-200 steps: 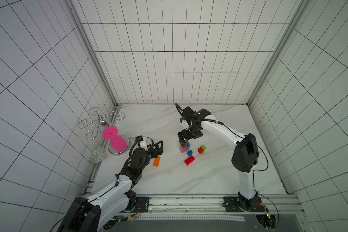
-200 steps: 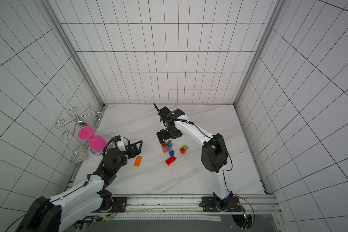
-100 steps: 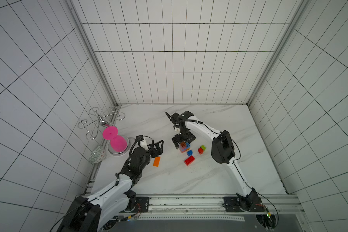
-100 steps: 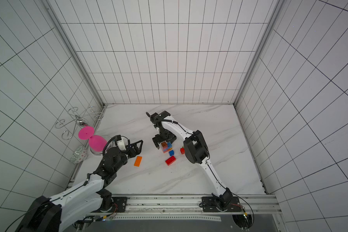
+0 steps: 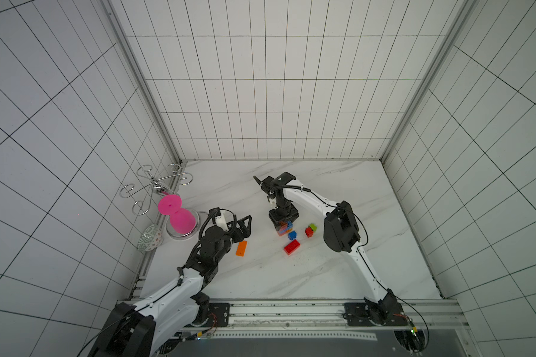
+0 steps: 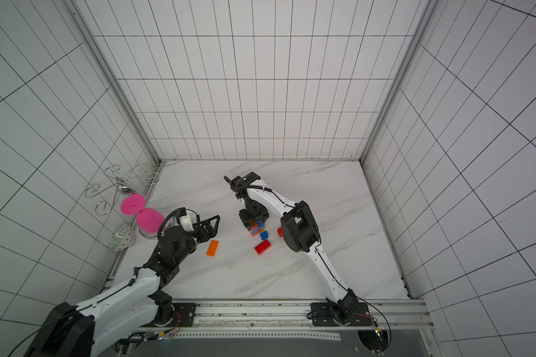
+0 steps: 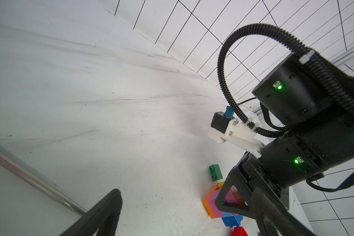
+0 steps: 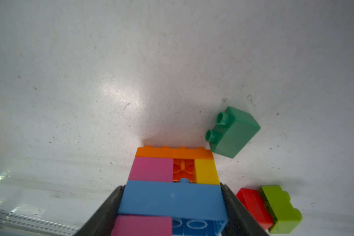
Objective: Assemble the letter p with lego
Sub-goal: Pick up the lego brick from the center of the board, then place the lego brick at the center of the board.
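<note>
Mid-frame, right gripper (image 5: 283, 222) gripped the seemingly unfinished lego stack (image 8: 172, 196); orange brick (image 5: 241, 248) lay unused beside the gaping left gripper (image 5: 234, 222)

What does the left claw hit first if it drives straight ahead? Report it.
Probably the lego stack gripped by the right claw, or that claw itself; nothing nearer lies in the open left claw's line. Depth is unclear.

Counter (image 5: 347, 185): far side bare, wide passage. Lane open between orange brick (image 5: 241, 248) and brick stack (image 5: 283, 228). Red brick (image 5: 292, 247), blue brick (image 5: 292, 235) crowd the stack's near side. Pink cup (image 5: 180, 216), wire rack (image 5: 155, 188) block the left edge.
</note>
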`<state>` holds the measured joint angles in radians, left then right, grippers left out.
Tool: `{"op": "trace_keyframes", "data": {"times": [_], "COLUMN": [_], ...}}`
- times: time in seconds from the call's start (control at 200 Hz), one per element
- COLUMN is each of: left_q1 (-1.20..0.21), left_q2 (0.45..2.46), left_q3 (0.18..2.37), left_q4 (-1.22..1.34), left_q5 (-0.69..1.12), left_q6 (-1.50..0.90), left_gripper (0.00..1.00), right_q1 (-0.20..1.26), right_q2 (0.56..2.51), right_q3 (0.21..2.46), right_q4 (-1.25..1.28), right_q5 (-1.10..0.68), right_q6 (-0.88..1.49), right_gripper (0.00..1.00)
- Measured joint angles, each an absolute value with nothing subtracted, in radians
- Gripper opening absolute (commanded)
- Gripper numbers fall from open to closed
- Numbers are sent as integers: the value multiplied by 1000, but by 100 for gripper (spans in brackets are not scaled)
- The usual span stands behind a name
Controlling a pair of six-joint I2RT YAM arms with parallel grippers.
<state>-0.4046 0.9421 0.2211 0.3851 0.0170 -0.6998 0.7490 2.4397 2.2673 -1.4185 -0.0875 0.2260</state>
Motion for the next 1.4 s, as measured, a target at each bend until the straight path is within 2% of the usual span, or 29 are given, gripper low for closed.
{"op": "trace_keyframes", "data": {"times": [0.19,0.425,0.525,0.9,1.149,1.244,1.404], "left_q1": [-405,-405,-405,-405,-405,-405,-405], "left_q2": [942,937,937,942,946,946,946], "left_q3": [221,221,221,221,221,221,221], "left_q4": [385,385,385,385,385,385,385], "left_q5": [17,17,17,18,20,20,20], "left_q6": [-699,-699,-699,-698,-696,-696,-695], "left_gripper": [98,98,98,98,98,98,98], "right_q1": [749,717,667,478,414,412,412], "right_q2": [2385,2111,2051,2178,2285,2308,2322], "right_q3": [2255,2084,2029,2001,2006,2038,2064], "right_q4": [-1393,-1271,-1239,-1259,-1275,-1296,-1309], "right_q5": [-60,-14,-16,-62,-89,-94,-110], "right_q6": [240,250,250,202,175,173,167], "right_gripper": [50,48,48,48,49,54,71]}}
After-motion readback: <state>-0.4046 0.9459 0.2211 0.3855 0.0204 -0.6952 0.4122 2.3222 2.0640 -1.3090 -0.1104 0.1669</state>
